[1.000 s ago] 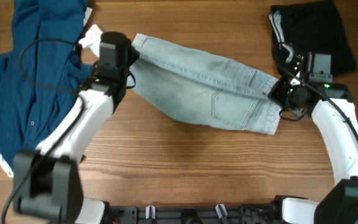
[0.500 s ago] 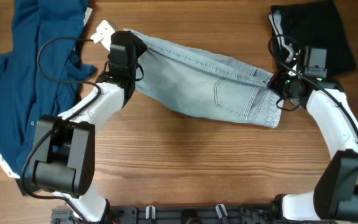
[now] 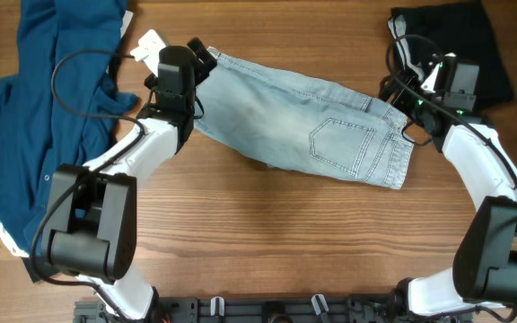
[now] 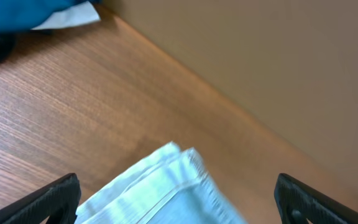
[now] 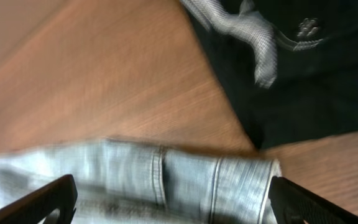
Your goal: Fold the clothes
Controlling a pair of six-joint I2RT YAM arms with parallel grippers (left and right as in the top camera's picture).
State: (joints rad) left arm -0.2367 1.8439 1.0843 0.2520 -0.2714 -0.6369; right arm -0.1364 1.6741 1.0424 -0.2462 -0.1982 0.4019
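My left gripper (image 3: 199,52) and right gripper (image 3: 398,91) gape empty at each end of the spread denim shorts (image 3: 303,126); next I'd pinch and fold.

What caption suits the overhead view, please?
Arms at both ends of pale denim shorts, between blue shirt and black shorts.

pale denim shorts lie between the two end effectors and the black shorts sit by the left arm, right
No, overhead view shows the black shorts by the right arm. The denim shorts do lie between left end effector and right end effector.
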